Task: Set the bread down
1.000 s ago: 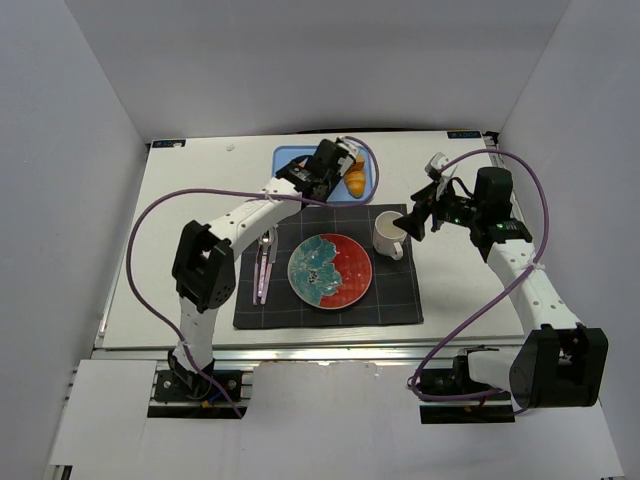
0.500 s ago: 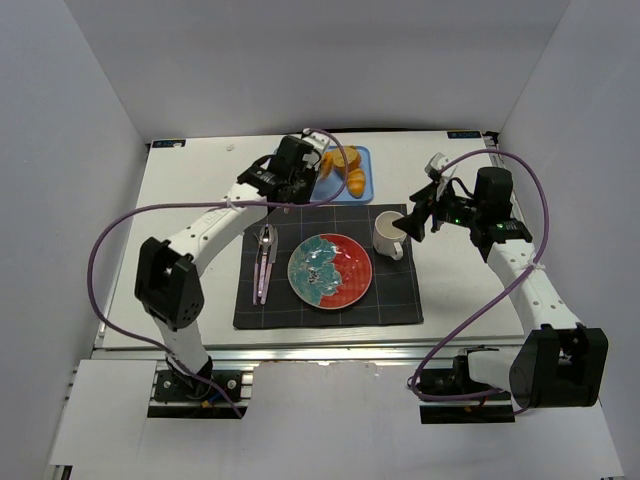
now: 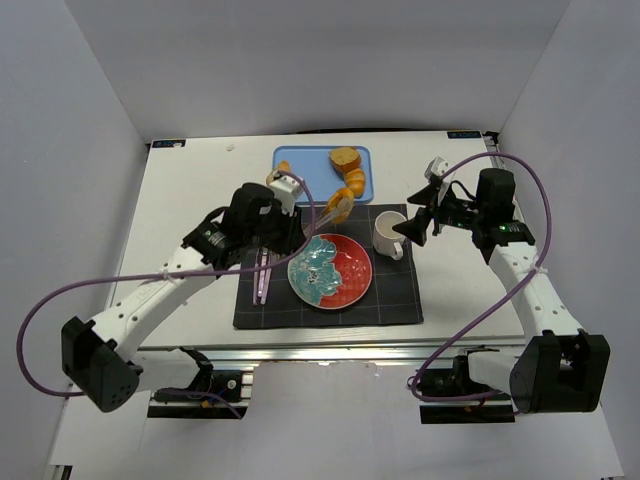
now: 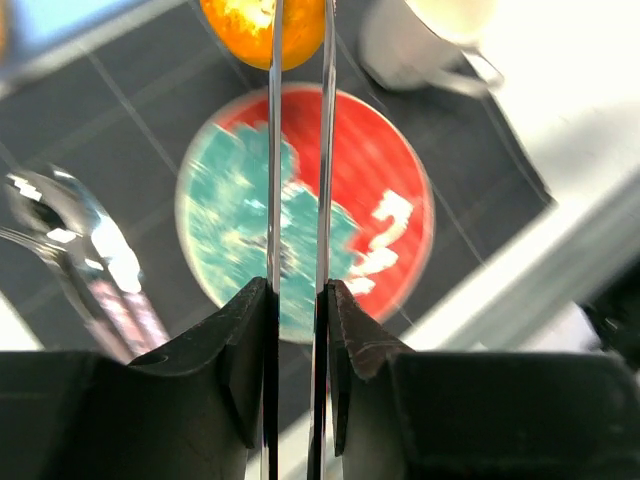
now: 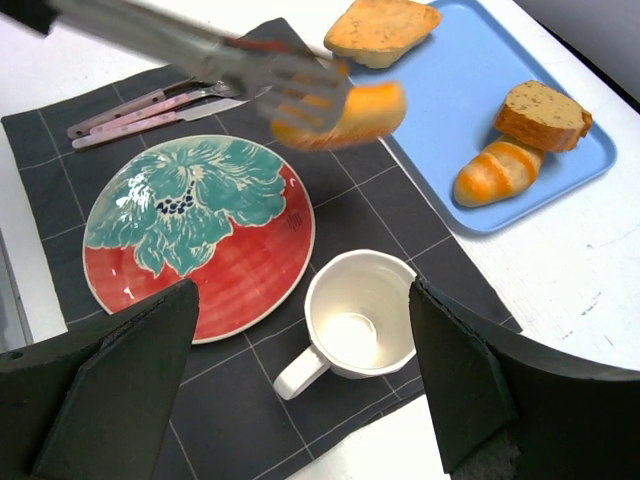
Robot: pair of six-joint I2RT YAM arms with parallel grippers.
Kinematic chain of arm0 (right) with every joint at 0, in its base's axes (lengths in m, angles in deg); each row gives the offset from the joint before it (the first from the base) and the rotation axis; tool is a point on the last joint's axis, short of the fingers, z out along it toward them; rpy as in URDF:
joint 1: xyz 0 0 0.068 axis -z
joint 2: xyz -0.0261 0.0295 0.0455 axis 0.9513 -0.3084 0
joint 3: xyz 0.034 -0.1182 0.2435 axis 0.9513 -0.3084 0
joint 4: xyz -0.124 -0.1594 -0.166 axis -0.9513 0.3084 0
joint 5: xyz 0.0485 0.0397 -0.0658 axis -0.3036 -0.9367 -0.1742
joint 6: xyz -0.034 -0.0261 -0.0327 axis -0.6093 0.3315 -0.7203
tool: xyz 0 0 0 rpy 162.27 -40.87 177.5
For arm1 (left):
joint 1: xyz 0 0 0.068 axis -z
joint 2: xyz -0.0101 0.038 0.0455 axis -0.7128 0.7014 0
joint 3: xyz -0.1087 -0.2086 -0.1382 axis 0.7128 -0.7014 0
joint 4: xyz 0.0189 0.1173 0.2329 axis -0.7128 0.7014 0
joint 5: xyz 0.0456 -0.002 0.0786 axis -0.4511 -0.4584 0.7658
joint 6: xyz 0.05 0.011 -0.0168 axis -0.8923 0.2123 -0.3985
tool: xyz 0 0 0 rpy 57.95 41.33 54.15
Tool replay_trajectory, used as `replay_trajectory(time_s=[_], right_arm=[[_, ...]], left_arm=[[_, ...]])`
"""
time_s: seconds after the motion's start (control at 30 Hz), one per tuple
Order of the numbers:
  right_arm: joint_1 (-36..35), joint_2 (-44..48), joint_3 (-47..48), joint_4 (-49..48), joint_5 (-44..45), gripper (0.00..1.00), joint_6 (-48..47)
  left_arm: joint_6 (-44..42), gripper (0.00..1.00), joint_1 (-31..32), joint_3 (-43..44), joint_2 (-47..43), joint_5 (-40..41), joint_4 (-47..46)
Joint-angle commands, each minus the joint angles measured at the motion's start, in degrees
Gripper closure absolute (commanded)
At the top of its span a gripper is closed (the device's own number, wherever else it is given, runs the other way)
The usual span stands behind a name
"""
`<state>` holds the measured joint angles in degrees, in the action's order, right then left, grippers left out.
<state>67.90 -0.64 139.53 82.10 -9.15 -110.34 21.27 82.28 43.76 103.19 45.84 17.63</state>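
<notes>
Bread (image 3: 340, 207) (image 3: 337, 209) is hanging above the mat's (image 3: 390, 300) far edge, between plate (image 3: 345, 285) and tray (image 3: 290, 160), pinched in the left end effector. The right end effector (image 3: 410, 228) is gaping wide beside the mug (image 3: 386, 234). White walls (image 3: 300, 70) are enclosing the surface (image 3: 190, 185).

Bread (image 4: 235, 25): golden-orange. Plate (image 5: 230, 270): red, with teal floral motif. Placemat (image 5: 362, 192): dark grey, pale grid lines. Tray (image 5: 470, 60): light blue. Mug (image 5: 360, 320): white.
</notes>
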Motion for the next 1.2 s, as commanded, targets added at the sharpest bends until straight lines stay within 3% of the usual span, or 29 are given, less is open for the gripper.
replay_trajectory(time_s=[0.0,0.17,0.33,0.5,0.53,0.77,0.93,1.03,1.17], right_arm=[[0.3,-0.4,1.8,1.3,-2.2,0.11,-1.0],[0.3,-0.8,2.1,1.9,-2.4,0.11,-1.0],[0.3,-0.5,2.3,2.5,-2.3,0.11,-0.9],[0.3,-0.3,2.3,3.1,-1.7,0.11,-1.4],[0.3,-0.3,2.3,3.2,-1.7,0.11,-1.4],[0.3,-0.5,2.1,3.0,-2.2,0.11,-1.2],[0.3,-0.7,2.1,2.9,-2.4,0.10,-1.2],[0.3,-0.6,2.0,2.9,-2.4,0.11,-1.2],[0.3,-0.6,1.9,2.9,-3.9,0.11,-1.9]], left_arm=[[5.0,0.96,2.4,-4.1,-4.6,-3.7,0.0],[7.5,0.94,7.4,-8.4,-6.0,-0.5,4.7],[7.7,0.85,10.4,-9.3,-4.6,3.1,6.9],[7.7,0.50,11.5,-8.4,-3.8,4.9,8.0],[7.8,0.48,11.6,-8.1,-4.1,4.9,8.0],[9.2,0.46,11.6,-8.1,-6.9,3.7,7.4],[10.4,0.50,11.5,-7.2,-8.3,4.1,6.4],[10.8,0.57,11.6,-4.9,-9.4,8.4,6.6],[10.6,0.74,9.4,-3.2,-10.0,19.0,7.4]])
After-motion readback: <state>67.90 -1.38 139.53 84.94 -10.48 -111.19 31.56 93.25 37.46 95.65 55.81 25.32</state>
